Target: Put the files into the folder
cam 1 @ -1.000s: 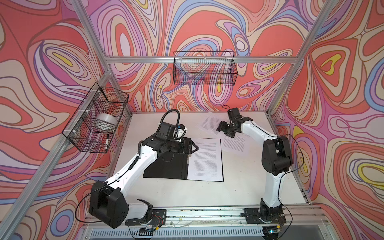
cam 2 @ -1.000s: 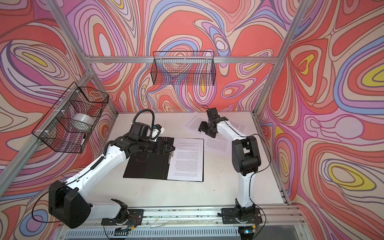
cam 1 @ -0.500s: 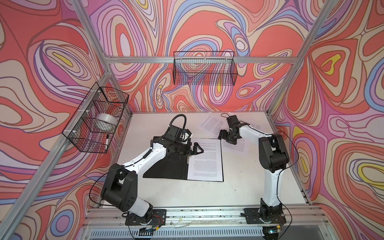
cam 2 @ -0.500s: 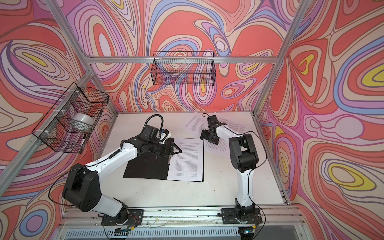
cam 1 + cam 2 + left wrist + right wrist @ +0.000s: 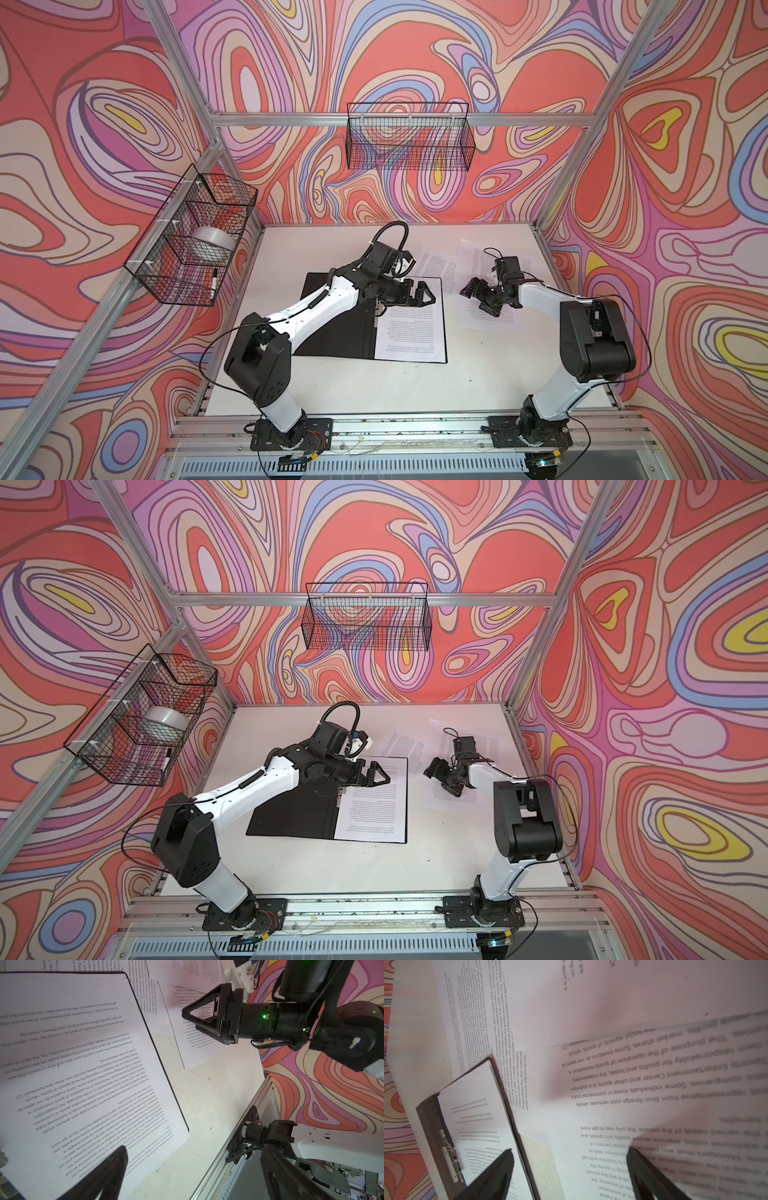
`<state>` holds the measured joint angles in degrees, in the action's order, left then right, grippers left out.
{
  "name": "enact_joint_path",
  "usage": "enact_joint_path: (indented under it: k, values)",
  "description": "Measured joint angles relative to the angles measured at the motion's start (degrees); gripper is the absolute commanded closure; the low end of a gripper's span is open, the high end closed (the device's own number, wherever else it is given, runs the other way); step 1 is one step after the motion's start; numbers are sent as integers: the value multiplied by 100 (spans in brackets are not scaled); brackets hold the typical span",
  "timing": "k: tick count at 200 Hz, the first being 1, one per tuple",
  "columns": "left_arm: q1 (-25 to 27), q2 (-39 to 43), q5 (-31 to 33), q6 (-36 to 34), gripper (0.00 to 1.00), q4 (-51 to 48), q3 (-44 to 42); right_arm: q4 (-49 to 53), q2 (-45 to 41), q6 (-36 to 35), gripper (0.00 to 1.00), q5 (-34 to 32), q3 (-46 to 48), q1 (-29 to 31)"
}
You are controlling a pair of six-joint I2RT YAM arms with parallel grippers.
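Files (image 5: 410, 332), white sheets, dense black print

Swirl-patterned walls (image 5: 415, 62) (red, pink, lilac) enclose a white table (image 5: 374, 390); wire baskets (image 5: 409, 141) hang.

Left arm (image 5: 316, 305) is hiding part of the folder (image 5: 332, 343); print on the nearest files (image 5: 708, 1076) is blurring, unreadable.

Folder (image 5: 291, 812) open flat on white table (image 5: 374, 866), printed sheet (image 5: 374, 808) on its right half, left gripper (image 5: 380, 776) over it, right gripper (image 5: 439, 780) spread over loose sheets (image 5: 478, 796) alongside
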<state>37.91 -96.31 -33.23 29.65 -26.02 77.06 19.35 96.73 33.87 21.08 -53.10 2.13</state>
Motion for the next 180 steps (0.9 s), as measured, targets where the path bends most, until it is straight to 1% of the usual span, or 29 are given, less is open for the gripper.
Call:
enact_joint_path:
  k: [25, 38, 70, 85, 101, 141, 158, 180]
  values:
    - [343, -411, 133, 26, 0, -162, 409, 264, -240, 37, 10, 72, 118, -83]
    - [546, -660, 138, 68, 0, -166, 645, 372, -448, 76, 10, 107, 136, -282]
    - [999, -1582, 133, 236, 0, -192, 1596, 332, -837, 317, 11, -4, 138, -1458]
    - [1165, -2105, 127, 293, 0, -205, 2133, 313, -955, 409, 11, -188, 151, -1803]
    - [1290, -2669, 72, 389, 0, -197, 2684, 297, -1047, 483, 12, -304, 201, -1917]
    - [1436, -3932, -116, 627, 0, -153, 3834, 289, -1200, 590, 11, -313, 468, -2129]
    - [1460, -4304, -181, 754, 0, -98, 4105, 302, -1279, 577, 9, -308, 468, -2164]
    - [1467, -4577, -256, 925, 0, 22, 4179, 334, -1456, 452, 9, -297, 468, -2168]
